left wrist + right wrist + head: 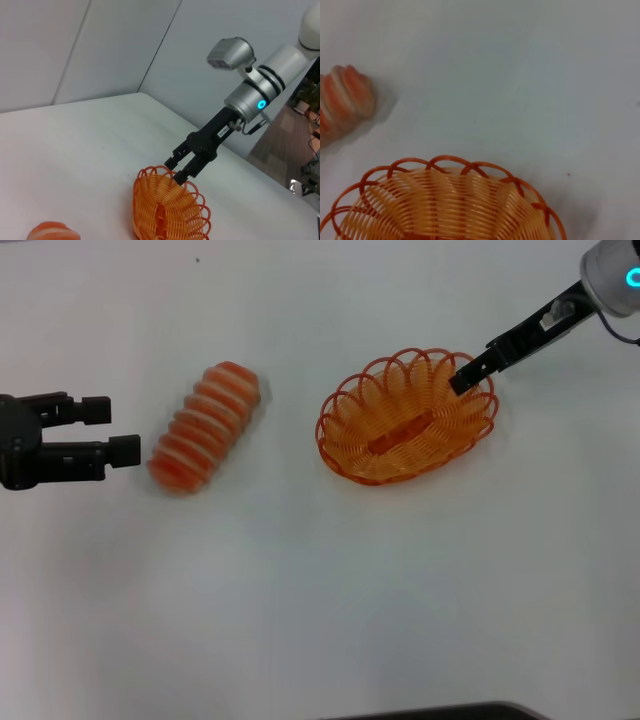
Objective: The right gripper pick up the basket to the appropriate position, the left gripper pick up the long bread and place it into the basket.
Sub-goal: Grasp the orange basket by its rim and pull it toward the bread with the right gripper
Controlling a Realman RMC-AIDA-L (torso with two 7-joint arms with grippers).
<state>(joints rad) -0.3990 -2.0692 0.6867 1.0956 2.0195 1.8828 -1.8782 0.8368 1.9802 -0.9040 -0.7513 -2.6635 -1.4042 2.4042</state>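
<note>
The right gripper (466,377) is positioned at the far right part of the bench, its black fingers straddling the scalloped rim of the basket (405,420) at the basket's far right end; in the left wrist view the two fingers (181,176) stand slightly apart with the rim loops between them, so the jaws appear parted around the rim, not yet clamped. The basket sits flat on the white bench (320,600), right of centre. The long bread (205,427) lies left of centre, angled, well apart from the basket. The left gripper (112,430) waits near the left edge with its fingers spread, just beside the near end of the bread and not touching it. Hazards, as a judgement: the grip is on a single thin looped-wire edge at one end, so a lift is likely to let the basket tilt or swing, and the wire could slip out if the closure catches only one loop. A drag could slide the basket toward the bread. The rounded, ridged loaf may roll under an off-centre pinch.
</note>
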